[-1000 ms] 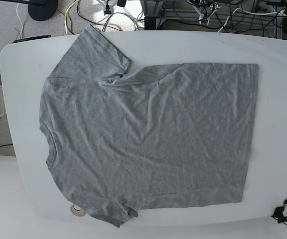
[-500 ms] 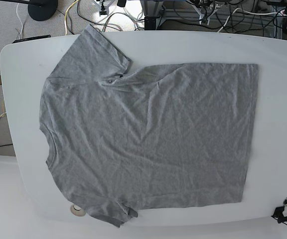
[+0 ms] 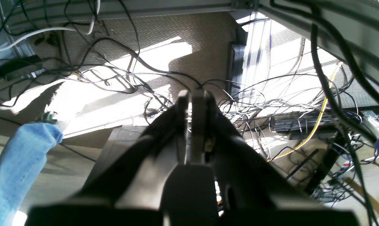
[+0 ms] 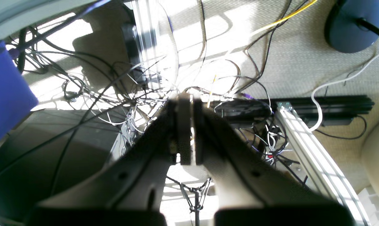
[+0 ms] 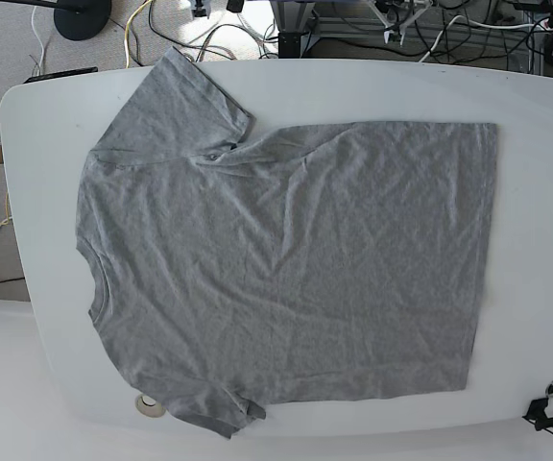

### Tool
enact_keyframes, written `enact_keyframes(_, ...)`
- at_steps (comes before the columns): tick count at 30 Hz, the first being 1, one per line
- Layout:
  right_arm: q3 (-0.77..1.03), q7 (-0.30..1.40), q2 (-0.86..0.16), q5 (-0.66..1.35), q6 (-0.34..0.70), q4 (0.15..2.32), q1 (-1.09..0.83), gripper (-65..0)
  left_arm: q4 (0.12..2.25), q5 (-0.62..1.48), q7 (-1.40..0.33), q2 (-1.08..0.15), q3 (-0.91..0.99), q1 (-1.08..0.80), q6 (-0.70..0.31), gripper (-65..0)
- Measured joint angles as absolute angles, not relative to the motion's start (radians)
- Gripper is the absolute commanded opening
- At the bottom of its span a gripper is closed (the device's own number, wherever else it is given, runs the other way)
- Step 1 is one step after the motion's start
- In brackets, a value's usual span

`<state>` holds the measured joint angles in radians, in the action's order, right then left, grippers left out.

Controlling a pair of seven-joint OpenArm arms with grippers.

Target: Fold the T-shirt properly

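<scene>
One T-shirt (image 5: 286, 269) lies spread flat, plain side up, on one white table (image 5: 536, 192). Its neck points left and its hem right; the near sleeve hangs just over the near table edge, the far sleeve reaches toward the far edge. Two grippers show in their own wrist views, and their tips show beyond the far table edge in the base view. The left gripper (image 3: 194, 94) has its fingers pressed together on nothing, above cables (image 3: 120, 78) on the floor. The right gripper (image 4: 184, 97) is likewise closed and empty.
</scene>
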<state>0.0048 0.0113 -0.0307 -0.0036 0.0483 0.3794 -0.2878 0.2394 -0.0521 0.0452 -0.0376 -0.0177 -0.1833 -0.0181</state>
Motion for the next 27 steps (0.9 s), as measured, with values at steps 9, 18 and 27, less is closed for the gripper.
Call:
enact_keyframes(9,0.005,0.008,-0.031,-0.004,0.048,0.678,-0.464,-64.7,0.530,-0.052,0.052,-0.047,-0.018,-0.386,-0.022,-64.7)
enact_keyframes(18,0.005,0.015,-0.033,-0.001,0.046,0.948,-0.677,-64.7,0.866,-0.015,0.037,-0.097,-0.015,-0.664,-0.018,-64.7)
enact_keyframes(27,0.004,0.019,-0.034,0.001,0.048,1.319,-0.899,-64.4,1.274,0.078,-0.022,-0.142,0.062,-0.904,-0.020,-64.5)
